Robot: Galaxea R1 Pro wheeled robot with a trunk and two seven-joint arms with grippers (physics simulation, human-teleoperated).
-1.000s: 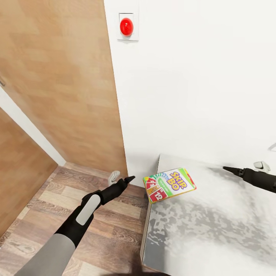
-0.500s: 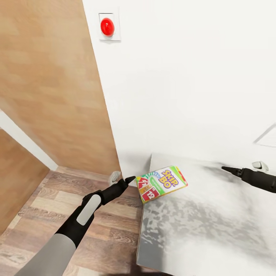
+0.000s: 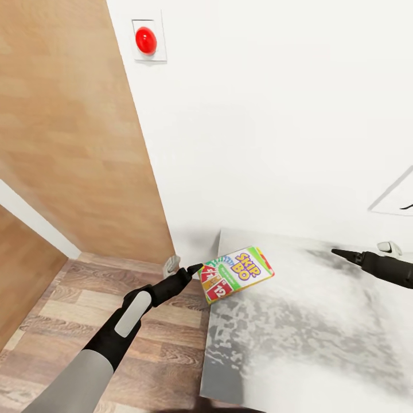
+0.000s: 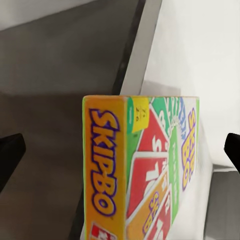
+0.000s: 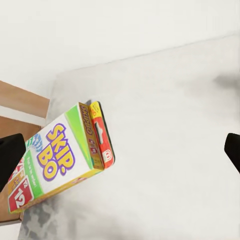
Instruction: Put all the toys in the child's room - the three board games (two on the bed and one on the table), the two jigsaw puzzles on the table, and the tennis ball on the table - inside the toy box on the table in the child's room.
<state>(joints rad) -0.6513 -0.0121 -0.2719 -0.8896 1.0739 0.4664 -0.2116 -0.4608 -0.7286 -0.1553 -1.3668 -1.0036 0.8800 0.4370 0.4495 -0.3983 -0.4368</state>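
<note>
Left gripper (image 3: 194, 268) is held wide open, and its fingers (image 4: 10, 157) are seen at the two edges of the wrist view with the SKIP-BO box (image 4: 145, 175) framed between them. Nothing is clamped yet! In the head view the tip is brought right up beside the near end of the box, though contact cannot be confirmed.

The whole head picture has been swung since a second ago: the red button (image 3: 145, 40) on the wall has slid across the frame, so the camera has been turned, not the things. Both arms are kept in the same pose in the frame, while the box now appears closer to the left tip. The gap seen a second ago has been all but closed.

The box is lying at the corner of the bed (image 3: 321, 355), with one end hung out past the edge over the plank floor (image 3: 74, 310).

Right gripper (image 3: 338, 252) is also spread open, empty, and held above the bed well apart from the box.

For the task, the approach looks nearly finished. A closing of the fingers on the overhanging end is judged to be next, with the toy box yet to be reached.
</note>
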